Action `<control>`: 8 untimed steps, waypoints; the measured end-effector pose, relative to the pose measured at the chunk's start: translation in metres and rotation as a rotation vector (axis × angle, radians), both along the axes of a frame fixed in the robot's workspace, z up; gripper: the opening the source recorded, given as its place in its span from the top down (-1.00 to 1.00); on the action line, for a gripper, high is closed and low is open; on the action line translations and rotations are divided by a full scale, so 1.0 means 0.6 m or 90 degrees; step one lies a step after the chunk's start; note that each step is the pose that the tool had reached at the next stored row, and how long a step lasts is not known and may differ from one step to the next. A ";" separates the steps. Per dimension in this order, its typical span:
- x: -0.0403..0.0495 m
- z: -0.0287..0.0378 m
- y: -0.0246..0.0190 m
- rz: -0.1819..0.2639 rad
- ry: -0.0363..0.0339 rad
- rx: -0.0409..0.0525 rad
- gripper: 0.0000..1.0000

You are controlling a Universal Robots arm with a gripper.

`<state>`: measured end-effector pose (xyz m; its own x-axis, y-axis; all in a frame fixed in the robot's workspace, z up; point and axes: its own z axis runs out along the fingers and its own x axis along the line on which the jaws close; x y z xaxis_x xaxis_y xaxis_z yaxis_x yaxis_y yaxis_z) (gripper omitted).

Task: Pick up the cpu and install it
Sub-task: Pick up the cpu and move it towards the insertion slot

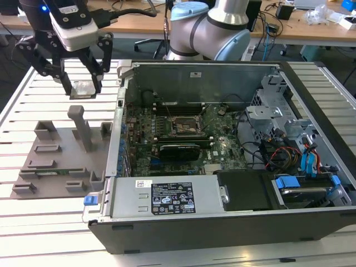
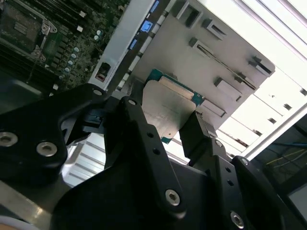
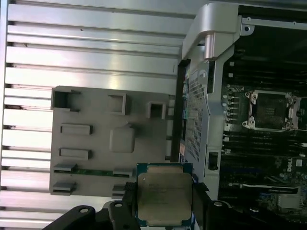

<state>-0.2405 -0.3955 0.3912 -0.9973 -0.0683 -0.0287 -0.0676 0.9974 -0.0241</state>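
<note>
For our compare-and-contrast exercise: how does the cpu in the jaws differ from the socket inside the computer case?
The cpu has a pale silver metal top; the socket is dark within a metal frame. The cpu is held aloft by the gripper, outside the computer case; the socket sits fixed on the motherboard inside it. Both are flat and roughly square.
</note>
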 end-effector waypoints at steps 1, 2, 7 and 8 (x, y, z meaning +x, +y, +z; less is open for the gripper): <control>0.004 0.000 0.0000 0.000 0.0000 0.0000 -0.09; 0.009 0.000 0.0001 0.000 0.0000 0.0000 -0.09; 0.030 0.000 0.0005 0.000 0.0001 0.0000 -0.09; 0.034 0.000 0.0006 0.000 0.0000 0.0000 -0.09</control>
<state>-0.2200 -0.3951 0.3913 -0.9973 -0.0683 -0.0287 -0.0676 0.9974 -0.0242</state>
